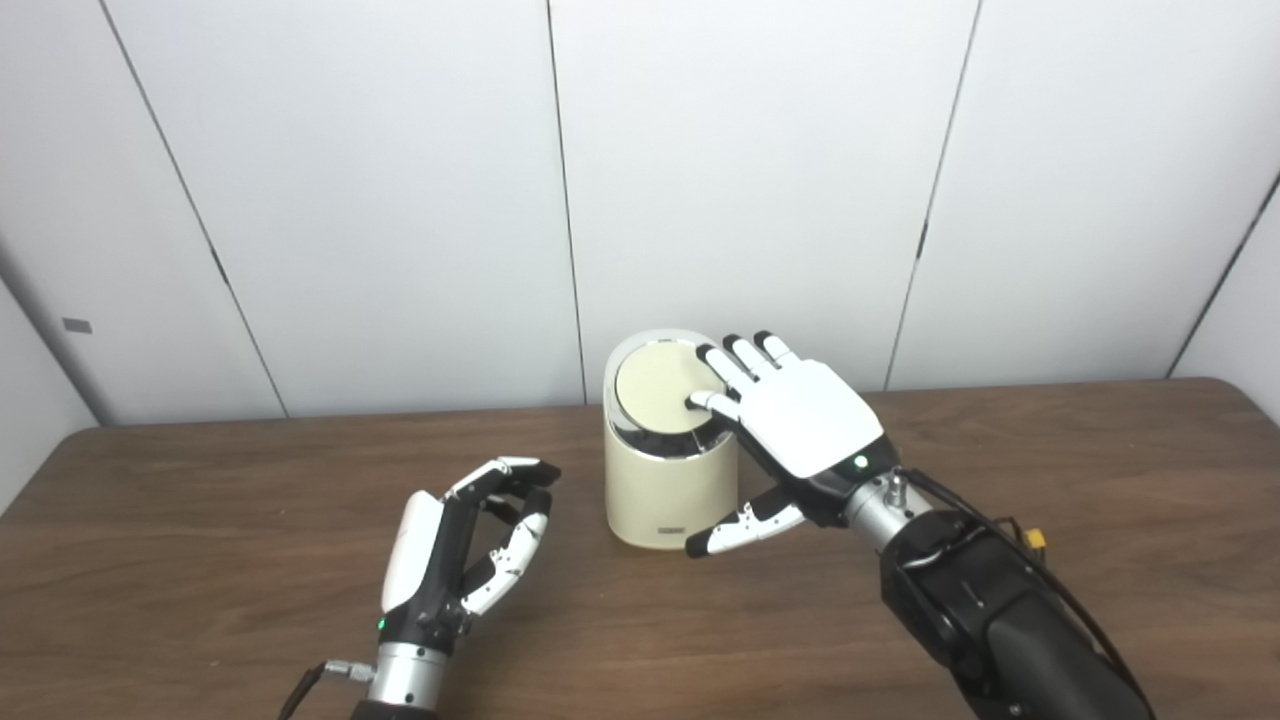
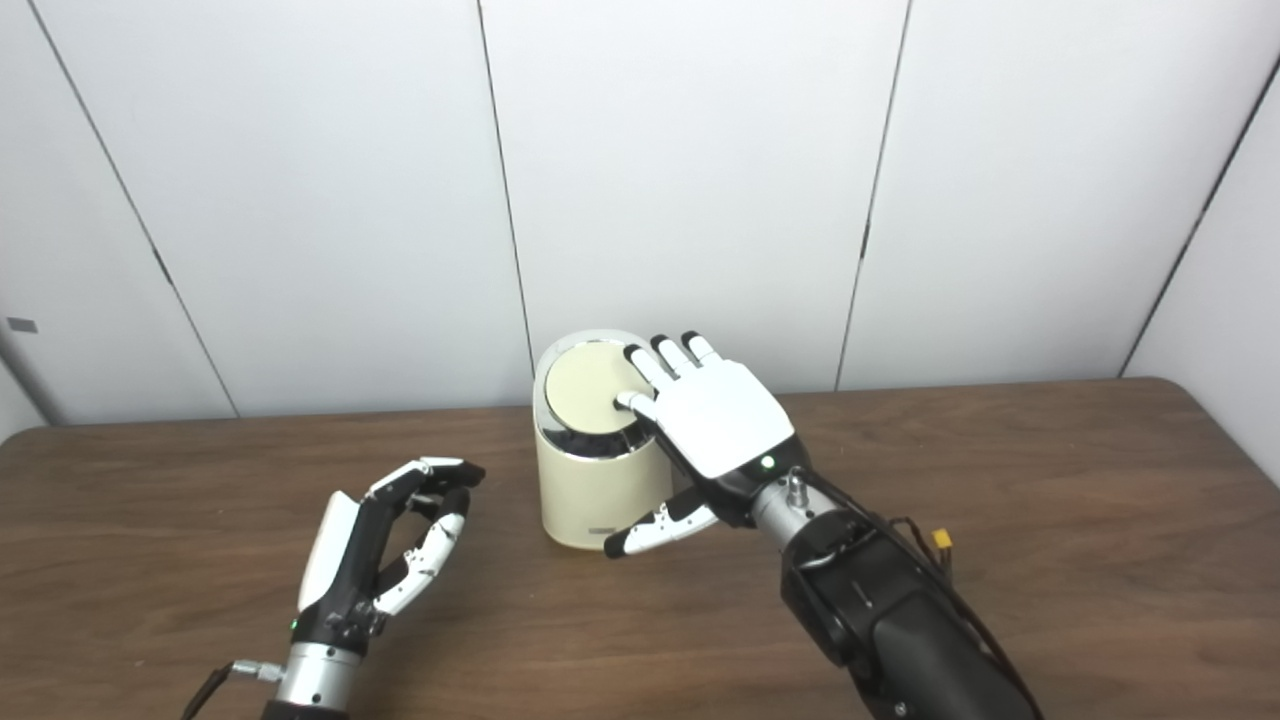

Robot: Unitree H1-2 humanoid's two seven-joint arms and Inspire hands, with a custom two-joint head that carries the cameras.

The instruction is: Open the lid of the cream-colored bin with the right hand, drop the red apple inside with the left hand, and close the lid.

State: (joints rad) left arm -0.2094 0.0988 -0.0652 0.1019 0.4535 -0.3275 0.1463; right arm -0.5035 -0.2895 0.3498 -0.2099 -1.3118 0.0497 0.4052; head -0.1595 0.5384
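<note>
- Left eye view: cream bin [image 1: 668, 480] stands upright on the brown table [image 1: 200, 520], just past centre, toward 12 o'clock from the middle of the tabletop.
- Lid [image 1: 660, 385] sits flat in the bin's rim, closed.
- Right hand [image 1: 790, 420] comes in from 5 o'clock, palm down, fingers [image 1: 735, 355] spread and laid across the 3 o'clock part of the lid; one fingertip touches the lid surface. Thumb hangs beside the bin's wall at 4 o'clock. It grips nothing.
- Left hand [image 1: 470, 545] hovers over the table at 8 o'clock from the bin, well apart from it, on edge, fingers loosely curled with a gap to the thumb; nothing is held.
- No apple shows in this view.
- Right eye view: same layout. Bin [image 2: 590, 490] left of centre, lid [image 2: 585, 385] down.
- Right hand [image 2: 715, 415] rests fingers on the lid's 3 o'clock side, splayed, empty.
- Left hand [image 2: 385, 545] at 8 o'clock from the bin, half curled, empty.
- White panelled wall [image 2: 700, 180] stands behind the table [image 2: 1050, 500].
</note>
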